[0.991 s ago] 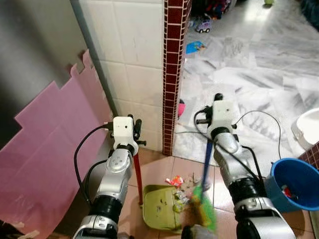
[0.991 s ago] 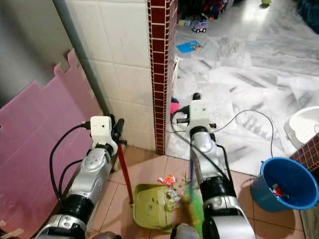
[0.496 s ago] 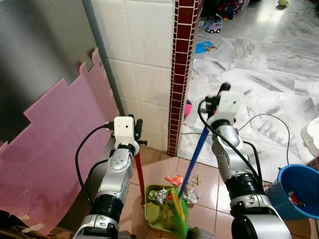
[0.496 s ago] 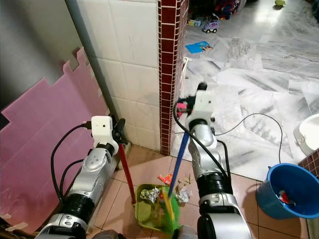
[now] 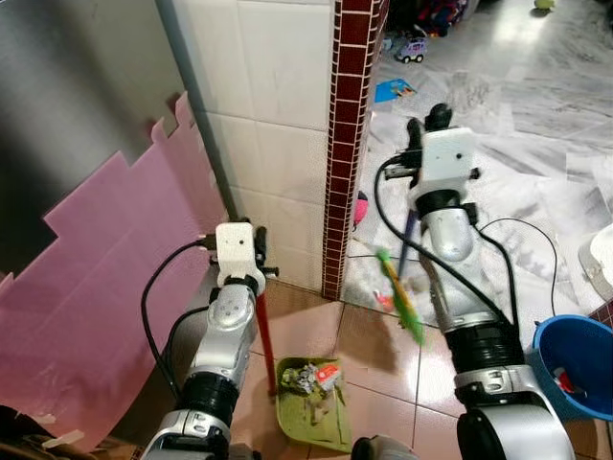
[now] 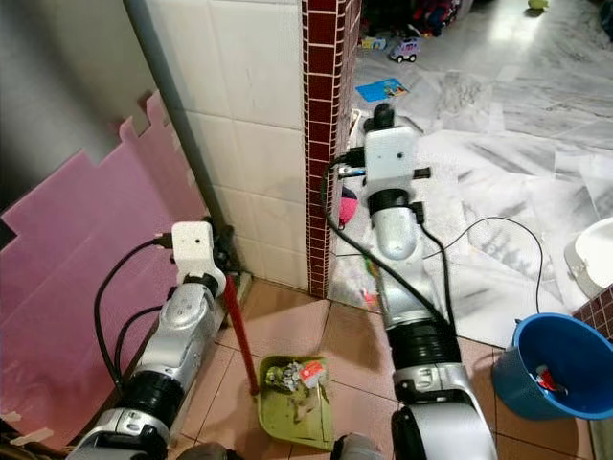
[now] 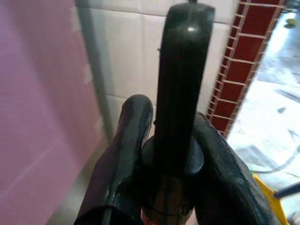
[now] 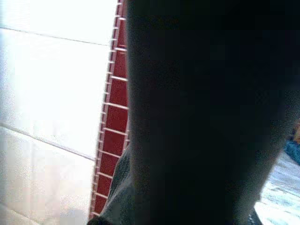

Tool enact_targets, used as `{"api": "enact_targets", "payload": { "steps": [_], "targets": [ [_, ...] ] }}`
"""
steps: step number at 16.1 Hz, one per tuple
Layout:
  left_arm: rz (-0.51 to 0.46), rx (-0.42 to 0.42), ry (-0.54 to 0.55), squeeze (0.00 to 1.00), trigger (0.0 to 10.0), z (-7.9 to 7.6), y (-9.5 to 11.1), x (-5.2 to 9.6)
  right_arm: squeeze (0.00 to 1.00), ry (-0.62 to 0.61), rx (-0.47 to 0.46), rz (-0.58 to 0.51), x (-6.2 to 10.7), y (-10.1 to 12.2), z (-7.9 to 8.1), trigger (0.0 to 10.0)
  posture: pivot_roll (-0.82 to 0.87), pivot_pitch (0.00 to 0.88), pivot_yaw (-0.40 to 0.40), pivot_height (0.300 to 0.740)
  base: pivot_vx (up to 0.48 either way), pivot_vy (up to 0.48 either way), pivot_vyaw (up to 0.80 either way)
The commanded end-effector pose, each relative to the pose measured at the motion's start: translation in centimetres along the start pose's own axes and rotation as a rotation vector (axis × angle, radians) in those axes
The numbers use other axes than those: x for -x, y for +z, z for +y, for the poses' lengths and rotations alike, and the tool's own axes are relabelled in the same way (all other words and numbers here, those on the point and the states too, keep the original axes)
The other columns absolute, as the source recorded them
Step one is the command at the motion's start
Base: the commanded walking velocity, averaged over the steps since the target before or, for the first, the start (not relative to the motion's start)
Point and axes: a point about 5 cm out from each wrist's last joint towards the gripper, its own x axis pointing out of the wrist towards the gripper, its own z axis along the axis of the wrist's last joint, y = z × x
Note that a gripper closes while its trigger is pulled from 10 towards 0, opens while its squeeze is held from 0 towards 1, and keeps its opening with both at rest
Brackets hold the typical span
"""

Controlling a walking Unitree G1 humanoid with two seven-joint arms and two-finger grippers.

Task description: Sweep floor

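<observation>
Dustpan (image 5: 313,402) work comes first: the one green pan lies flat on the brown floor tiles (image 5: 378,340) close in front of the robot, with a small heap of scraps and a red-and-white wrapper (image 5: 327,372) in it. The left end effector (image 5: 257,259) is clenched around the pan's red handle (image 5: 263,335), and that grip should stay still, lip pressed to the tile, so nothing slides under. Further out, the right end effector (image 5: 417,158) holds one broom with a blue stick (image 5: 406,244) and green bristles (image 5: 402,305) lifted off the floor near the brick pillar (image 5: 347,144); I cannot tell how tightly. I judge the next stroke should land beyond any leftover bits and pull short and low toward the pan. One blue bucket (image 5: 571,369) stands off to the right.
</observation>
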Motion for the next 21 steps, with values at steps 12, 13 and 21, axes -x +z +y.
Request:
{"api": "enact_targets", "payload": {
  "steps": [12,13,21],
  "targets": [
    [-0.354,-0.450,-0.302,0.00,10.0,-2.9,4.8,0.9,0.00,0.024,-0.015,0.004,-0.1,0.2,0.3,10.0,-0.04,0.000,0.017,0.740,0.000,0.000,0.00],
    [-0.349,-0.431,-0.300,0.00,10.0,-3.0,4.8,0.9,0.00,0.026,-0.014,0.010,0.0,0.1,0.3,10.0,-0.04,0.000,0.019,0.740,0.000,0.000,0.00],
    [-0.152,0.001,-0.176,0.00,10.0,-2.4,3.5,0.4,0.00,0.042,-0.022,0.022,0.0,-0.1,0.8,10.0,-0.04,0.000,0.018,0.740,0.000,0.000,0.00]
  ]
}}
